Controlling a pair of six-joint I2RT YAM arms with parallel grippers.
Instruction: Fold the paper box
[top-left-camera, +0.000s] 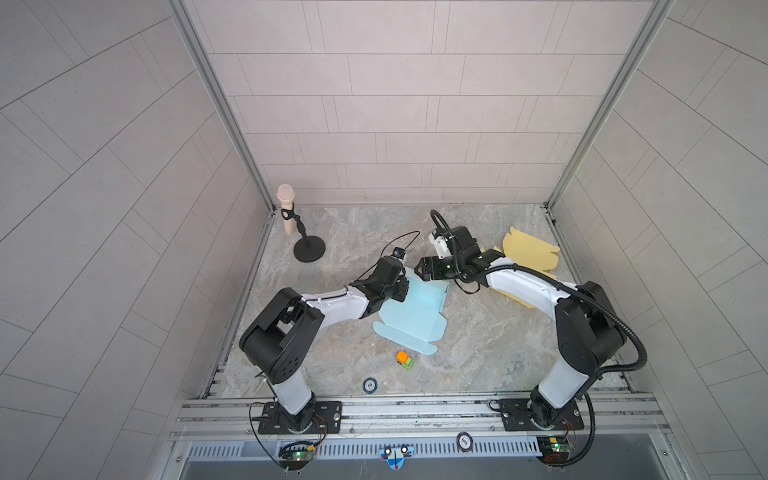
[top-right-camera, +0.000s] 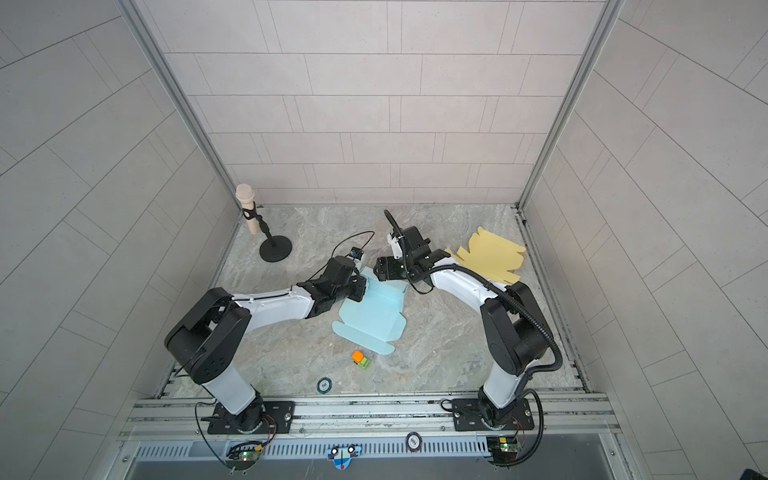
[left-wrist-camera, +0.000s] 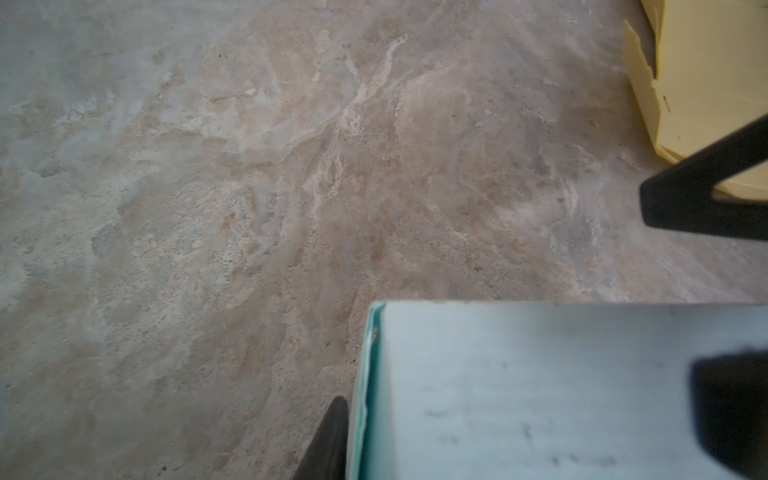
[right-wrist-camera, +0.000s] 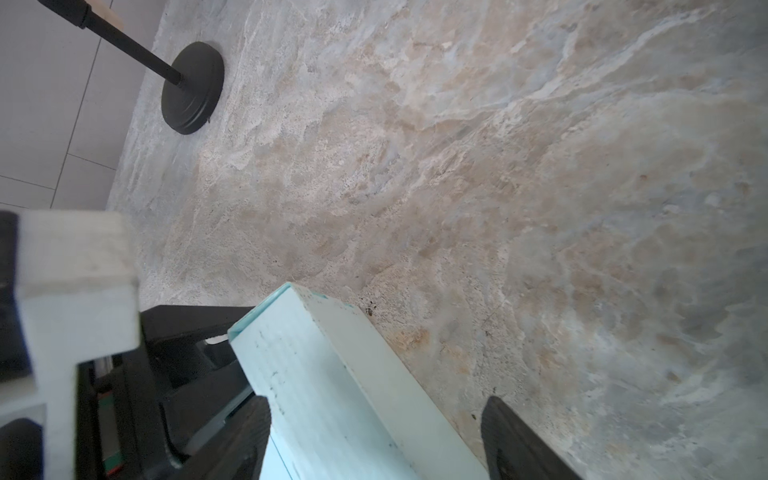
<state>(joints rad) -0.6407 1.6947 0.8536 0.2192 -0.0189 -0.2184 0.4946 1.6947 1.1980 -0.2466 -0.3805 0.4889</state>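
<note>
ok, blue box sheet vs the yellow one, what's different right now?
The blue sheet sits in the middle with its far edge folded upright; the yellow sheet looks flat. The left hand and right hand are at the blue sheet's raised edge; the yellow sheet lies far right, untouched. Both are cut-out box blanks with flaps.

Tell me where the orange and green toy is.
In both top views the orange and green toy lies on the table near the front middle, just in front of the blue paper box and behind the small round disc.
</note>
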